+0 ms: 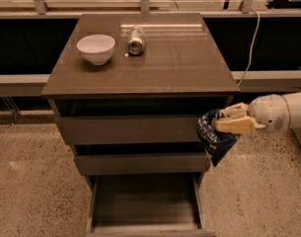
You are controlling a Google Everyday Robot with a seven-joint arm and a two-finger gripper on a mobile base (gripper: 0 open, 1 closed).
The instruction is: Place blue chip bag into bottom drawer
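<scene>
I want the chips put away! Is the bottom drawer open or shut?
Open: the bottom drawer is pulled out, its tray bare. The gripper holds the blue chip bag beside the cabinet.

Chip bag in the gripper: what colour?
Dark blue with white markings; the bag hangs in the gripper beside the top drawer, camera view.

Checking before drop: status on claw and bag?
Claw shut on blue chip bag, right of cabinet. Bottom drawer open, below-left of bag. Bowl, can up top, off the path.
</scene>
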